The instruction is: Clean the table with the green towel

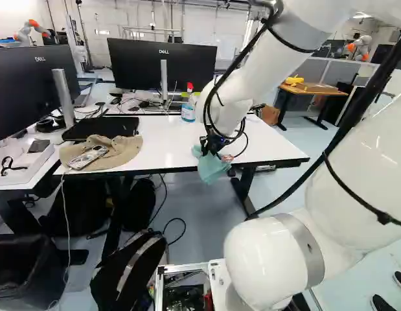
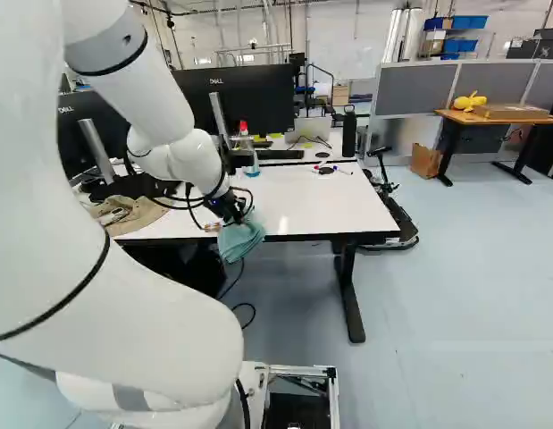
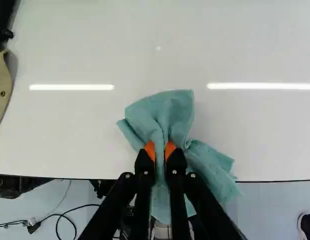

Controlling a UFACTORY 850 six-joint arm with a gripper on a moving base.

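My gripper point(image 2: 230, 213) pinches the green towel point(image 3: 165, 111) at the near edge of the table point(image 3: 69, 130). My fingers point(image 3: 144, 165) hide its bunched middle; its long axis crosses that edge, one end pointing inward.

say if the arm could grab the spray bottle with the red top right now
Probably not yet: the end effector is shut on the green towel. The tabletop between it and the spray bottle looks free, though.
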